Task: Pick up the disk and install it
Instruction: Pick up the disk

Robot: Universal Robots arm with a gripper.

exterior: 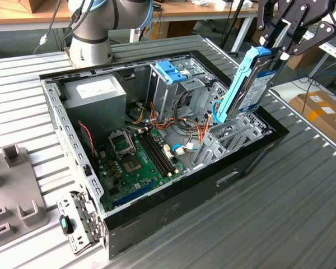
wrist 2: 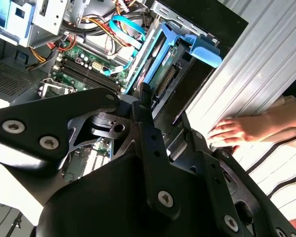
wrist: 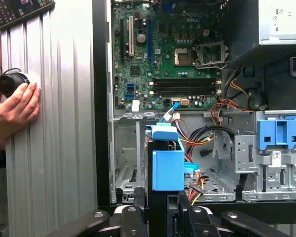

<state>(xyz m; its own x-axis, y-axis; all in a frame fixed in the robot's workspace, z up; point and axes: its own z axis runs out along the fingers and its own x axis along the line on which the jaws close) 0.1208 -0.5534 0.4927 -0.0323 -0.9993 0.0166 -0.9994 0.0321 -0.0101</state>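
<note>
End effector (exterior: 267, 56) clamped on the disk (exterior: 246, 87), which was held on edge and tilted, its lower end at the drive bay (exterior: 231, 134) of the open computer case (exterior: 173, 216). Pickup done; disk not seated. A hand (wrist: 15, 106) rested on the counter (wrist: 59, 148).

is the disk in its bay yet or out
Out, mostly. The disk stands on end, tilted, in the gripper; just its lower end dips below the case rim.

One disk (exterior: 247, 87), one case (exterior: 179, 210)
</note>
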